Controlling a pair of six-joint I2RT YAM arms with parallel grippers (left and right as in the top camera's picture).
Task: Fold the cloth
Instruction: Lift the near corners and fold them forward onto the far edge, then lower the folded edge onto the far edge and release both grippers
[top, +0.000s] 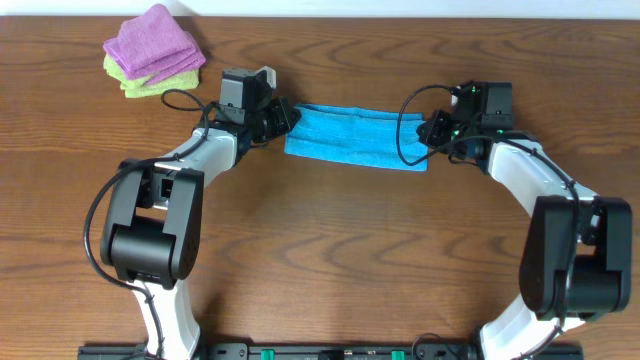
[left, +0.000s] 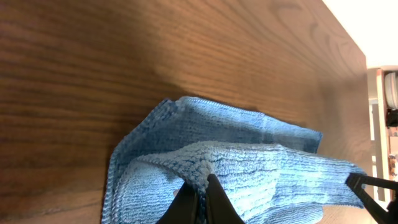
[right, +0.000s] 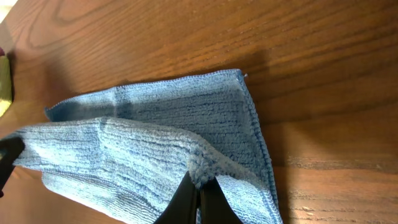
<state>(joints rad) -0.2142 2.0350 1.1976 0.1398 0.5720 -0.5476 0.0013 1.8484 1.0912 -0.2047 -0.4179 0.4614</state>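
Overhead, you see the ribbed sky-blue terry cloth (top: 355, 137) lying as a long doubled strip on the wood-grain tabletop (top: 330, 250). The left tool (top: 284, 119) and right tool (top: 429, 132) each pinch one end.

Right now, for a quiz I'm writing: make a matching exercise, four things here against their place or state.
1 blue cloth
2 purple cloth
3 green cloth
4 left gripper

a under the purple cloth
b shut on the blue cloth
c folded into a long strip
d top of the far-left stack

Pairs: 1-c, 2-d, 3-a, 4-b
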